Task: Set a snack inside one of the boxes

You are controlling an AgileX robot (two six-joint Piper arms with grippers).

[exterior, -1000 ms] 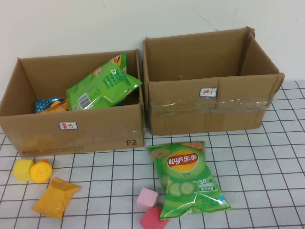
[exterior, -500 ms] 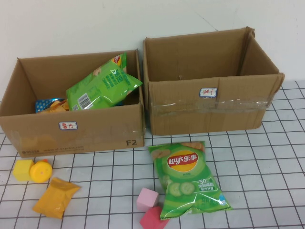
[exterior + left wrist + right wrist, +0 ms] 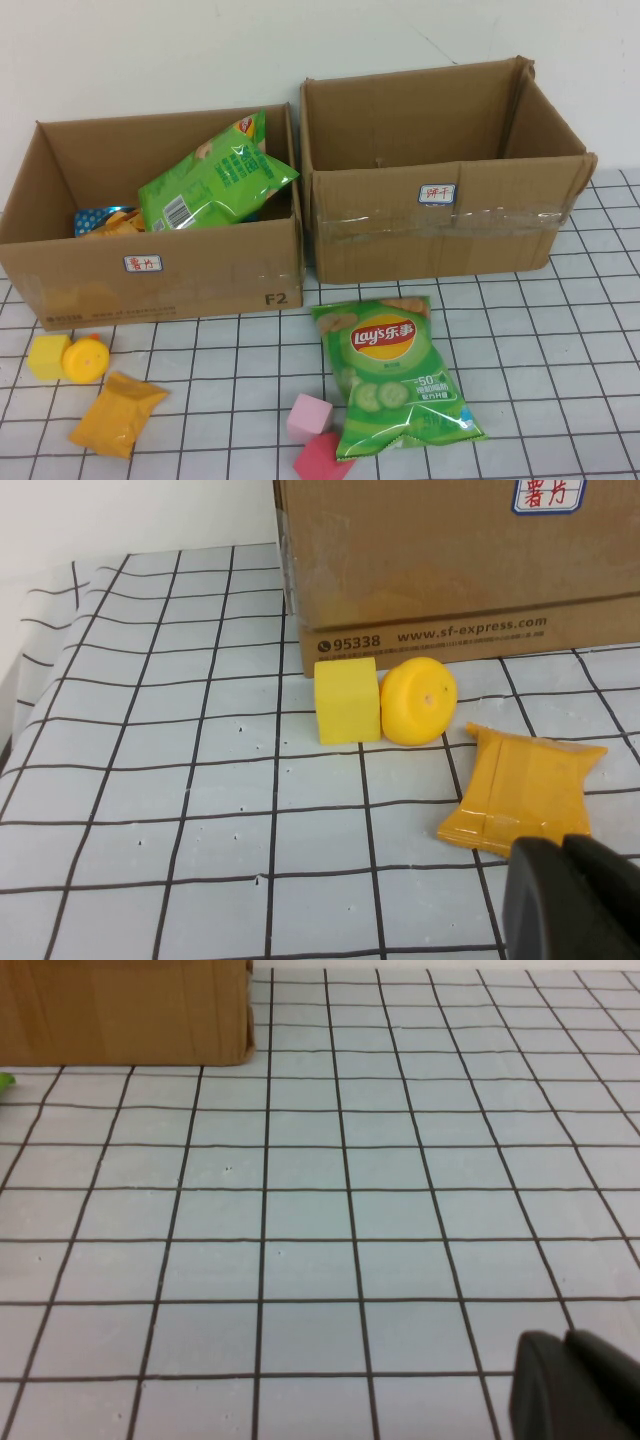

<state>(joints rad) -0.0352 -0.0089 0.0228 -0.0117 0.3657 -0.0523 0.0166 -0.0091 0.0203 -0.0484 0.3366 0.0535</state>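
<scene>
While both pincers sit closed and empty low over the worktop [image 3: 560,330], the labelled box [image 3: 150,280] stands just beyond the left pincer [image 3: 580,900], chips inside. The chip bag [image 3: 395,375] lies between the pincers. An orange packet [image 3: 520,795] lies directly before the left pincer. The right pincer [image 3: 580,1385] faces bare grid.

No change is recorded between the earlier high views and the present one. The green Lay's crisp packet [image 3: 395,375] on the table's white gridded cloth [image 3: 540,340] occupies the same squares. The wide, low brown cardboard box [image 3: 150,275] with the red-handwritten white label shows the same contents in the same positions. Neither the left tool [image 3: 575,900] nor the right tool [image 3: 575,1385] enters the high view at any of the 3 moments.
</scene>
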